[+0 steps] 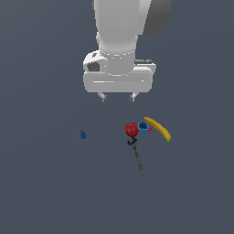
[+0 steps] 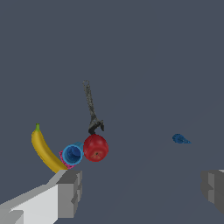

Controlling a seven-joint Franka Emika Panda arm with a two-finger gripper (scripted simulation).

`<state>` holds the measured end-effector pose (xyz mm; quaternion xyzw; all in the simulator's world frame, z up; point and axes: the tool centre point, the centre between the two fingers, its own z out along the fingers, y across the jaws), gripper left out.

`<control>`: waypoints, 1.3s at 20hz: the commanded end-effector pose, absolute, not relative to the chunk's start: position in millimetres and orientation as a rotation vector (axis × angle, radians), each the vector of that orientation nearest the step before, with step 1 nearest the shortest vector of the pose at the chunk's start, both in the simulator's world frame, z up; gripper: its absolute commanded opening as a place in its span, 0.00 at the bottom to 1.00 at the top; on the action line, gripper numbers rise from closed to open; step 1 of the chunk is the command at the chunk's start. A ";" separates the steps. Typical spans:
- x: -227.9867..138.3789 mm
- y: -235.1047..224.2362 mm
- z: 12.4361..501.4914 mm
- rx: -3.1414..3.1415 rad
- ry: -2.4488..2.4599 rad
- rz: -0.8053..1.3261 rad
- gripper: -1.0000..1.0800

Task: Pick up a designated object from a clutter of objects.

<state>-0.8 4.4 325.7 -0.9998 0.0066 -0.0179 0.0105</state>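
Note:
The tiny dark-blue lumpy item [image 1: 82,135] lies alone on the grey floor, well to the exterior view's left of the other items; it also shows in the wrist view [image 2: 179,139]. My gripper [image 1: 118,97] hangs open and empty above the floor, between the item and the cluster. In the wrist view its fingers [image 2: 70,193] stand wide apart. The cluster holds a red apple [image 1: 131,129], a light-blue cup [image 1: 143,127], a yellow banana [image 1: 158,129], a small pink bit [image 1: 149,129] and a slim dark-grey utensil [image 1: 136,157].
The grey floor [image 1: 45,183] stretches around everything. The cluster also shows in the wrist view: red apple [image 2: 96,148], cup [image 2: 72,154], banana [image 2: 44,151], utensil [image 2: 91,109].

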 end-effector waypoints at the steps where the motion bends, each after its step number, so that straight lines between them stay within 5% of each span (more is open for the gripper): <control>1: -0.8 4.4 325.7 -3.120 0.021 -0.056 0.96; 16: 3.1 -21.5 328.0 -3.111 0.048 -0.077 0.96; 26: 9.7 -58.1 276.7 -3.109 0.058 -0.064 0.96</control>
